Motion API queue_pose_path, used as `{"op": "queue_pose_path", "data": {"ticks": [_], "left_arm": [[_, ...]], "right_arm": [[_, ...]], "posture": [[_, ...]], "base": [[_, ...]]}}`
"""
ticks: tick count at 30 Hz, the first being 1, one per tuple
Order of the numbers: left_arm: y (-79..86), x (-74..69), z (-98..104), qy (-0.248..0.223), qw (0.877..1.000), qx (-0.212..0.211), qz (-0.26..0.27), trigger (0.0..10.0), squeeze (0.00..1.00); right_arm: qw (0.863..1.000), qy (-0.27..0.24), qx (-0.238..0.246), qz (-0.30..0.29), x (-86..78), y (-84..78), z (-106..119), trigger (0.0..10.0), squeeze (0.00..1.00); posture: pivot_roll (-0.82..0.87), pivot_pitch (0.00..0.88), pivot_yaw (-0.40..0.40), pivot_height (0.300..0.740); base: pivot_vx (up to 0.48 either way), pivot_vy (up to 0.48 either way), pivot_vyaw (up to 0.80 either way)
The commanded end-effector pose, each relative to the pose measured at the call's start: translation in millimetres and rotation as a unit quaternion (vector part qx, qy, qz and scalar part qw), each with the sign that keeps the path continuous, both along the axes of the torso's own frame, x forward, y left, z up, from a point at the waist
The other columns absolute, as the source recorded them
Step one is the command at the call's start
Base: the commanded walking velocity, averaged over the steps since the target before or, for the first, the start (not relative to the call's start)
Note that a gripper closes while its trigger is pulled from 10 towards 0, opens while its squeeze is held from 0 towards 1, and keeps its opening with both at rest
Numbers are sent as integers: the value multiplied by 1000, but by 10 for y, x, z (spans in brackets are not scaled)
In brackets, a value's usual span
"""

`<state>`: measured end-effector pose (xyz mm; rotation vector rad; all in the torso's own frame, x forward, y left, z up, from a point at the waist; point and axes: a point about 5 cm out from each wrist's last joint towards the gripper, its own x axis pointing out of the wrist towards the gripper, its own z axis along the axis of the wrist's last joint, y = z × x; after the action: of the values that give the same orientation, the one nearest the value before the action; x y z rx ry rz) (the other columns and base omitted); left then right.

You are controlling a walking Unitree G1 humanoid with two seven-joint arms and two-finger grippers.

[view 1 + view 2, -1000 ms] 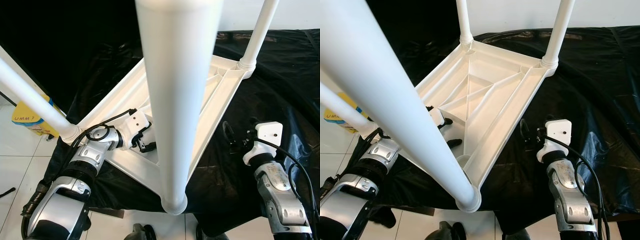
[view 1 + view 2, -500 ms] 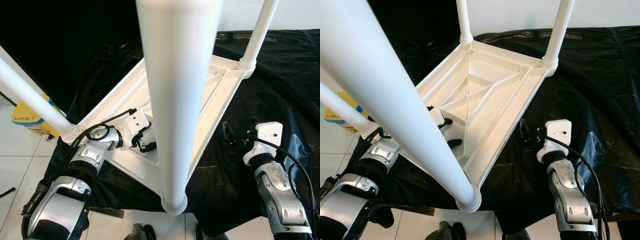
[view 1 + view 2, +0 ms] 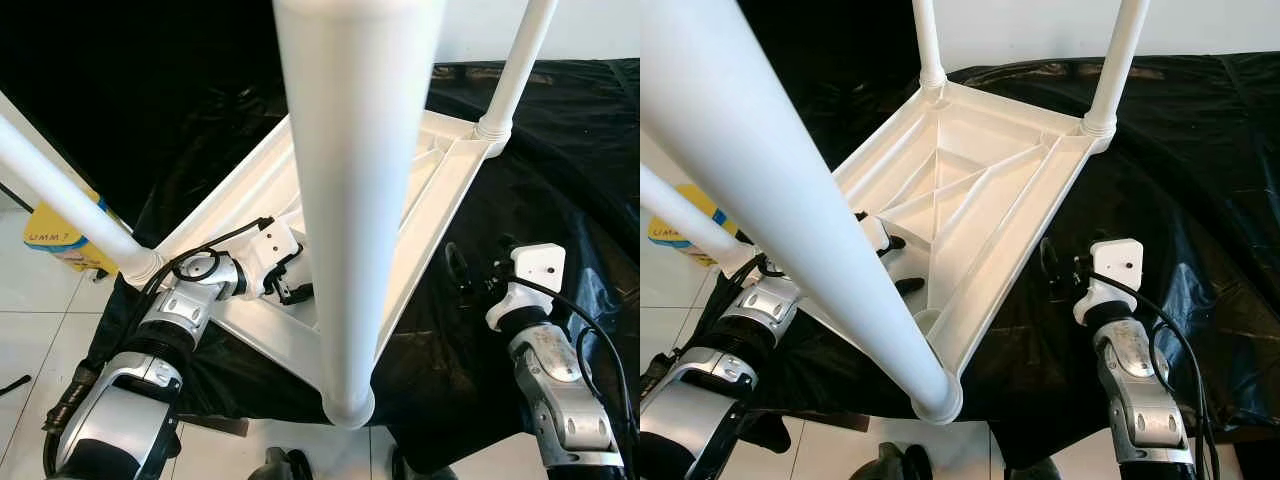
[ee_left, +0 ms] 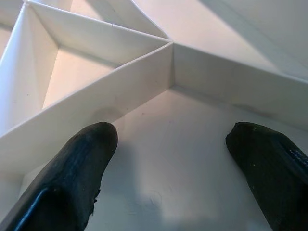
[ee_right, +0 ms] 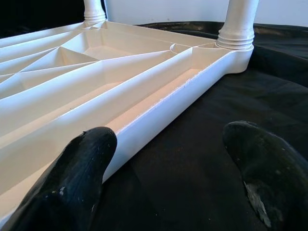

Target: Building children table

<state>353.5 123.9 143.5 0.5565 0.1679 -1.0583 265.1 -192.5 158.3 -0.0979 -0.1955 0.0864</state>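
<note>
1. the left gripper (image 4: pixel 168 168) is hovering inside the ribbed underside of the white table (image 3: pixel 980 190), fingers spread apart, gripping nothing.
2. the right gripper (image 5: pixel 168 178) is hanging over the black sheet (image 3: pixel 1180 180) just beside the table's side rail, fingers apart, empty.
3. the table is lying upside down ahead of both grippers, its legs (image 3: pixel 350 200) pointing up.
</note>
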Motion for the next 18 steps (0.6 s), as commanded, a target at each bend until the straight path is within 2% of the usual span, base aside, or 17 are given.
{"op": "queue_pose_path", "data": {"ticks": [1,18], "left_arm": [[68,-52,-186,36,999,27,5,9255,0],[68,-52,-186,36,999,27,5,9255,0]], "right_arm": [[1000,4,1,-1,-22,5,-13,10000,0],[1000,4,1,-1,-22,5,-13,10000,0]], "posture": [[-162,188,104,740],[-162,188,104,740]], "base": [[0,0,0],[0,0,0]]}}
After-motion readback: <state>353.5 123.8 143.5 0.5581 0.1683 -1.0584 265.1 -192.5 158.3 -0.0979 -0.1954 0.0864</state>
